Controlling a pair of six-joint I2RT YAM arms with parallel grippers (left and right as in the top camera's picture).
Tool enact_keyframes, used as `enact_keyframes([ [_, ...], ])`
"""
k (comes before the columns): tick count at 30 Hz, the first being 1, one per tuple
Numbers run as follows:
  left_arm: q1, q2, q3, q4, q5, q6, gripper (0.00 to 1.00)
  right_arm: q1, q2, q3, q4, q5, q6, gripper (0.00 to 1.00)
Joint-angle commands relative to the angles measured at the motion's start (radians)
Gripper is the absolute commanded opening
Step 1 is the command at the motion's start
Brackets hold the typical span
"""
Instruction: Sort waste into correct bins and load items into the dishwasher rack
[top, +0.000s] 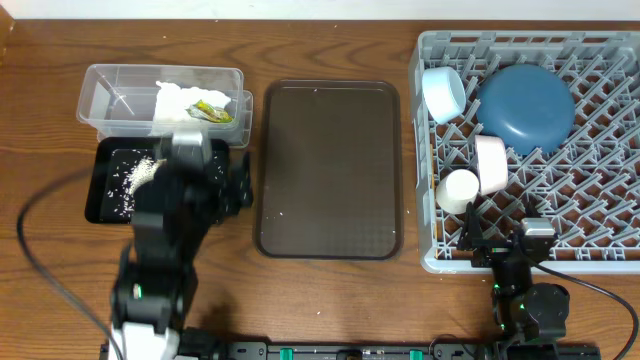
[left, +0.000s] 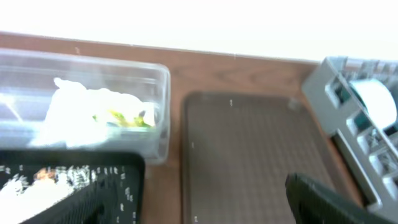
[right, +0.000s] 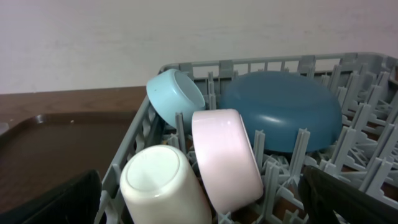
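The clear tub (top: 118, 92) holds the crumpled napkin (top: 178, 100) and the snack wrapper (top: 213, 112); both also show in the left wrist view, the napkin (left: 71, 109) and the wrapper (left: 124, 118). The black tray (top: 103, 190) holds white rice scraps (top: 135, 175). My left gripper (top: 238, 185) is open and empty above the right part of the black tray. The grey rack (top: 600, 257) holds the dark-blue dish (top: 525, 105), light-blue bowl (top: 443, 92), white bowl (top: 490, 163) and white cup (top: 458, 190). My right gripper (top: 505, 245) is open at the rack's front edge. I cannot make out the chopsticks.
The dark-brown serving tray (top: 328, 170) lies between the bins and the rack, with a few crumbs on it. A black cable loops over the table at the front left (top: 40, 250). The wall runs along the table's far edge.
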Motion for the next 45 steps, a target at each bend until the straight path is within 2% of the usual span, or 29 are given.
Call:
enact_keyframes([
  [1, 0.026, -0.153, -0.163, 0.064, -0.012, 0.027, 0.89, -0.01, -0.007, -0.004, -0.002, -0.007, -0.009, 0.99],
  [8, 0.068, -0.481, -0.449, 0.189, -0.012, 0.027, 0.89, -0.01, -0.007, -0.004, -0.002, -0.007, -0.009, 0.99],
  [16, 0.072, -0.669, -0.597, 0.245, -0.014, 0.027, 0.89, -0.01, -0.007, -0.004, -0.002, -0.007, -0.009, 0.99],
  [23, 0.084, -0.716, -0.615, 0.251, -0.034, 0.027, 0.89, -0.01, -0.007, -0.004, -0.002, -0.007, -0.009, 0.99],
  [29, 0.085, -0.726, -0.615, 0.133, -0.031, 0.026, 0.89, -0.01, -0.007, -0.004, -0.002, -0.007, -0.009, 0.99],
  [45, 0.085, -0.722, -0.615, 0.135, -0.027, 0.026, 0.89, -0.01, -0.007, -0.004, -0.002, -0.007, -0.009, 0.99],
])
